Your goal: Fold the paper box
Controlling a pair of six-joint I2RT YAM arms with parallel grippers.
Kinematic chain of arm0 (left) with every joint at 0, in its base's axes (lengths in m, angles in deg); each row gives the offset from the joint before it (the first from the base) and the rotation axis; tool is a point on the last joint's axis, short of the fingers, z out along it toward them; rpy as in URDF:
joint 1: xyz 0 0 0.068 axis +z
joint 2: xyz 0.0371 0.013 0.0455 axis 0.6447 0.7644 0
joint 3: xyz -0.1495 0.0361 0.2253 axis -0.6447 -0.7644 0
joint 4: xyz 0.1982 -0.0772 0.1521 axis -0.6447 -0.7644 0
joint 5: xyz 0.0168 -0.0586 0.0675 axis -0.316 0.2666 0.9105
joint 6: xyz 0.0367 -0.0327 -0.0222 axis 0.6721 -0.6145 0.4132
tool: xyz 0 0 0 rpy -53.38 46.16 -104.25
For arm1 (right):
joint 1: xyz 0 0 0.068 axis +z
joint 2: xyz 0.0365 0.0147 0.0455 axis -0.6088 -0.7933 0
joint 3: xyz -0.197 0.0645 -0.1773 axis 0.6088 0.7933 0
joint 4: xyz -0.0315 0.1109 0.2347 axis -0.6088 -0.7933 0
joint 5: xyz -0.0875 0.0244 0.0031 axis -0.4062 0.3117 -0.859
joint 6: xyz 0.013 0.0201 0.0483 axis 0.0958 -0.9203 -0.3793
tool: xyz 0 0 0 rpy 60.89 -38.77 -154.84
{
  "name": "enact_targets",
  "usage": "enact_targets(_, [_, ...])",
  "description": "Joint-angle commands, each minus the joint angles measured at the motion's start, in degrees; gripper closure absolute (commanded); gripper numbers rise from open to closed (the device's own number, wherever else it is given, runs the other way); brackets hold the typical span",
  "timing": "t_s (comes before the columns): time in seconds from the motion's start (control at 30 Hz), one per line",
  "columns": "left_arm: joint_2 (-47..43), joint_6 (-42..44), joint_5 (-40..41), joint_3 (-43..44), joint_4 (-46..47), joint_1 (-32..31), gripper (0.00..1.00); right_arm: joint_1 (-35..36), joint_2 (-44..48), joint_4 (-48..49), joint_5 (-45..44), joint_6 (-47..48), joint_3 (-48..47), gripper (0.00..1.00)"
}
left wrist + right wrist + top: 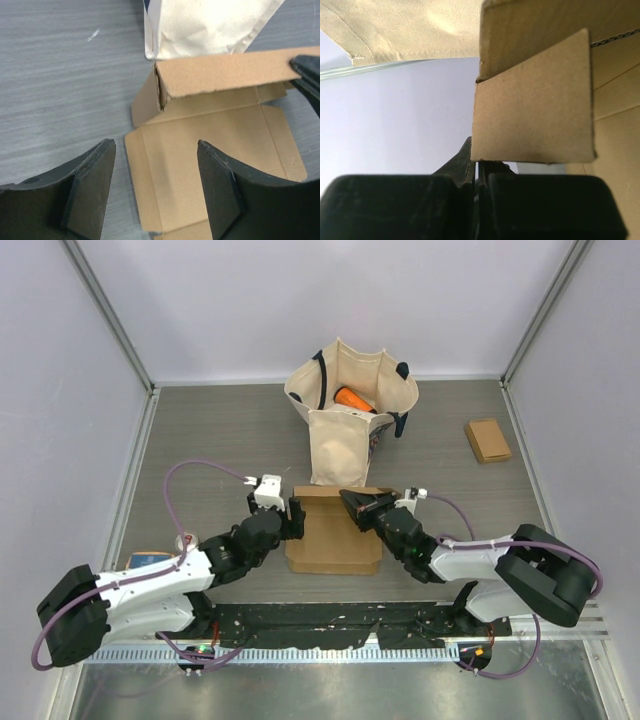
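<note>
The paper box (333, 540) is a brown cardboard blank lying flat mid-table, with its far wall (225, 75) folded upright and a left corner tab (146, 102) partly raised. My left gripper (295, 517) hovers at the box's left edge. It is open (156, 144), and only the flat panel (215, 135) shows between its fingers. My right gripper (349, 500) is shut, its tips near the middle of the raised wall (479, 162). A side tab (532, 100) partly hides those tips, and I cannot see any cardboard between the jaws.
A cream canvas tote bag (350, 405) stands just behind the box, touching its far wall, with an orange item (352, 399) inside. A small folded cardboard box (487, 440) lies at the far right. A blue-topped object (150, 561) sits by my left arm. Enclosure walls ring the table.
</note>
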Motion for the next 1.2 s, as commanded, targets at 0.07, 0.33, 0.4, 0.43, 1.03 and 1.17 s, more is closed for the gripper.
enact_targets(0.07, [4.97, 7.97, 1.95, -0.67, 13.88, 2.74, 0.35, -0.55, 1.84, -3.24, 1.4, 3.68, 0.45, 0.92])
enact_targets(0.33, [15.45, 12.63, 4.57, 1.62, 21.99, 2.92, 0.39, -2.92, 12.44, -15.25, 5.17, 16.03, -0.78, 0.59])
enact_targets(0.4, [18.08, 13.59, 6.06, 2.14, 23.31, 2.92, 0.4, -3.37, 17.2, -27.41, 7.99, 21.59, -2.45, 0.47])
enact_targets(0.43, [18.79, 14.03, 6.33, 2.4, 23.49, 2.92, 0.42, -3.37, 22.96, -31.33, 8.77, 28.49, -2.97, 0.46])
enact_targets(1.03, [16.35, 11.14, -15.89, 0.4, 28.58, 12.06, 0.37, -19.0, 26.28, -81.46, 18.79, 68.54, -29.68, 0.21])
enact_targets(1.17, [9.84, 10.09, -19.33, -2.68, 26.4, 12.94, 0.34, -22.43, 21.62, -79.8, 23.28, 70.04, -31.37, 0.21])
